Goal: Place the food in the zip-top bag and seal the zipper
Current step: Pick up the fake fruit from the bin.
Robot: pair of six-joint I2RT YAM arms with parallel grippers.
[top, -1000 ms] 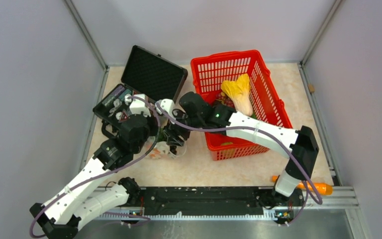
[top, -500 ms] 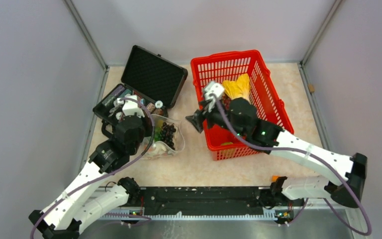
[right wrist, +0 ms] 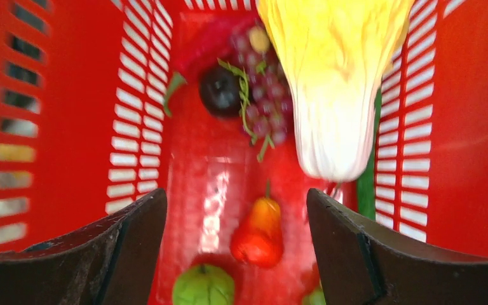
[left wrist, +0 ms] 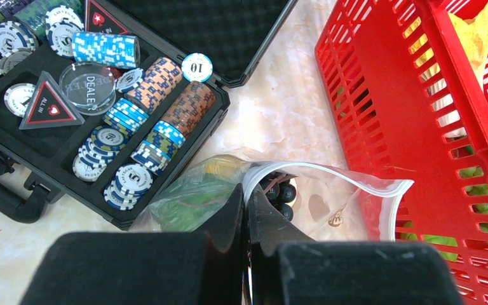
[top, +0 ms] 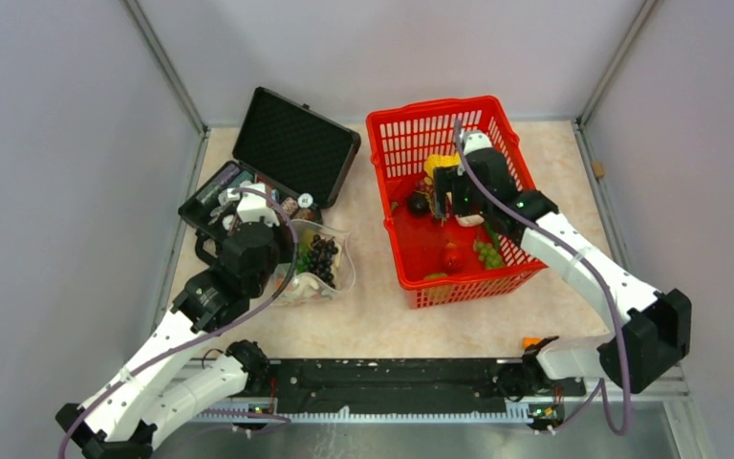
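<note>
- 1 red basket (top: 383,163) = ref. for all places below.
- 1 zip-top bag (top: 336,279) lies on the table just left of the basket, mouth gaping toward the basket's left wall.
- left gripper (left wrist: 246,192): fingers pinched tight together on the bag's rim, at the mouth end farthest from the basket.
- zipper (left wrist: 363,183): 1 whitish strip round the bag mouth, unsealed. Its loop stops short of the basket wall.
- In the bag, at least 2 pcs: 1 bunch of dark grapes (left wrist: 282,192) just inside the mouth, and 1 green piece (left wrist: 187,202) on the side away from the basket. The green piece is prob. a pepper, but the crinkled plastic blurs it.
- right gripper (right wrist: 235,198): hangs over the basket's inside, jaws spread wide, nothing between them.
- Inside the basket, 8 pcs counted in the right wrist view:
  - 1 cabbage (right wrist: 340,82) and 1 long dark green vegetable along one side wall
  - 1 dark round fruit (right wrist: 219,92) w/ 1 bunch of reddish grapes (right wrist: 264,105) beside it
  - 1 red chilli (right wrist: 206,44) at the end wall
  - 1 red-orange fruit (right wrist: 258,234) on the mid floor
  - 1 green round fruit (right wrist: 203,287) and 1 green bit (right wrist: 314,297) near that fruit
- 1 black case (top: 291,143) sits left of the basket, beyond the bag, lid raised, w/ stacks of poker chips (left wrist: 165,76) in its tray.
</note>
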